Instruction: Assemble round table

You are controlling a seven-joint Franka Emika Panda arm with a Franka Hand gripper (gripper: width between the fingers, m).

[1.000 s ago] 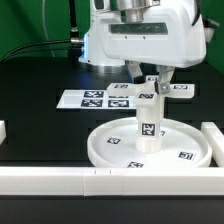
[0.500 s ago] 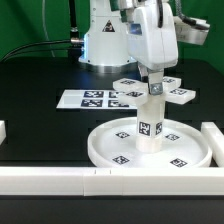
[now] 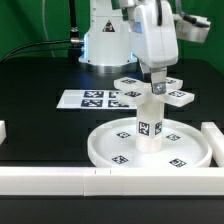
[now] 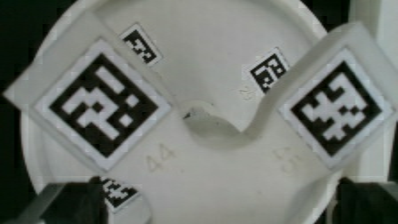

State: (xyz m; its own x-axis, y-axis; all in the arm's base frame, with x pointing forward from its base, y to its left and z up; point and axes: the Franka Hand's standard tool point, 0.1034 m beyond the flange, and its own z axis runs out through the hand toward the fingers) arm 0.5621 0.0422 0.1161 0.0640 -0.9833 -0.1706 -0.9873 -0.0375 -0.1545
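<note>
So from where I'm sitting, the exterior view has the large rimmed disc (image 3: pixel 150 146) lying flat on the black table (image 3: pixel 40 100), pushed up against the white bars: one long bar (image 3: pixel 100 178) runs along its near edge and another bar (image 3: pixel 214 137) sits on the exterior view's right. The short cylinder post (image 3: pixel 149 122) stands upright in the middle of the disc, tag facing the camera, and it looks pretty much vertical to me.

The flat cross-shaped piece (image 3: pixel 152 90) is up at the top of the post, roughly level, arms sticking out to both sides with tags on them. I can't tell whether it's actually seated on the post or just touching it. The gripper (image 3: pixel 156 82) comes straight down onto the middle of the cross, fingers wide open as far as I can see, with the near fingertip showing in front of the piece.

In the wrist view I get two cross arms (image 4: pixel 103 100) with big tags filling the frame, and the disc (image 4: pixel 196 40) white underneath with its small tags showing. It's blurry, so no finer detail.

The marker board (image 3: pixel 95 99) lies flat on the table behind the disc, toward the exterior view's left, apart from it.
</note>
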